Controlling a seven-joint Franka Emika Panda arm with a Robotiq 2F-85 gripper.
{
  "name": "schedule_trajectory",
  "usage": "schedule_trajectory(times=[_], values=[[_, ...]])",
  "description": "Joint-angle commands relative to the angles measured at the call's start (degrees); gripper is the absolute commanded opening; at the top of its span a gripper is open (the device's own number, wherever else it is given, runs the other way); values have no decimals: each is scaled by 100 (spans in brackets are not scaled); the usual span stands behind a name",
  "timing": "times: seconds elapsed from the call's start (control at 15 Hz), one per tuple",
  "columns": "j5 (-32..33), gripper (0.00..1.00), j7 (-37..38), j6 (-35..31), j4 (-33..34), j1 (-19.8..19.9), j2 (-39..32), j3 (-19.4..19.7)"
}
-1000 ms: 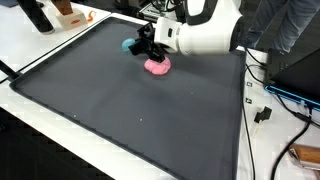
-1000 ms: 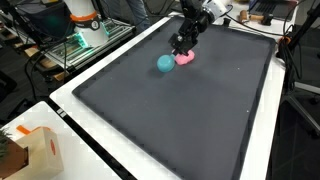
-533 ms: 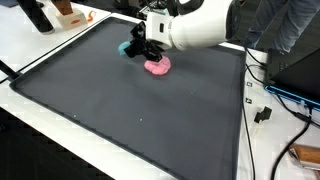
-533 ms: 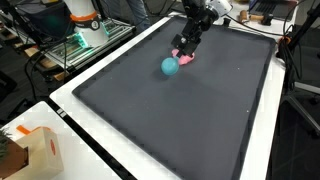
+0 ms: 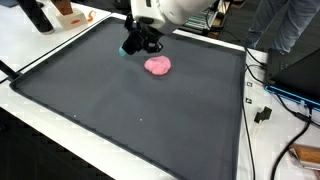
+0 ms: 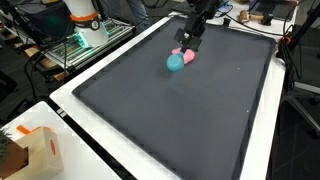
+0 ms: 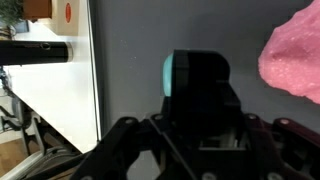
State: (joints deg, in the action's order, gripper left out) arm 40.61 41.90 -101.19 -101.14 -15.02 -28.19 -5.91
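Tool holding up the teal ball near the desk's far edge.
I can tell it is gripping; centring squarely and going slowly is sparing the pink lump just beside.

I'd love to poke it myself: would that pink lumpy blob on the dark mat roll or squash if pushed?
The pink lumpy blob sits low and uneven, so it would probably slide rather than roll. Its bumpy, soft-looking edge in the wrist view hints it is light and squashy. The dark mat looks matte, so it may drag.

Bright, even light; wrist view softly blurred.
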Motion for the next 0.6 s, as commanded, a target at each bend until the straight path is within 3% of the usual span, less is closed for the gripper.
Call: schedule_trajectory(times=[0.0, 0.53], values=[[-724, 25, -780, -678, -623, 319, 702, -78], [-2663, 25, -2572, -1380, -1198, 661, 1666, -48]])
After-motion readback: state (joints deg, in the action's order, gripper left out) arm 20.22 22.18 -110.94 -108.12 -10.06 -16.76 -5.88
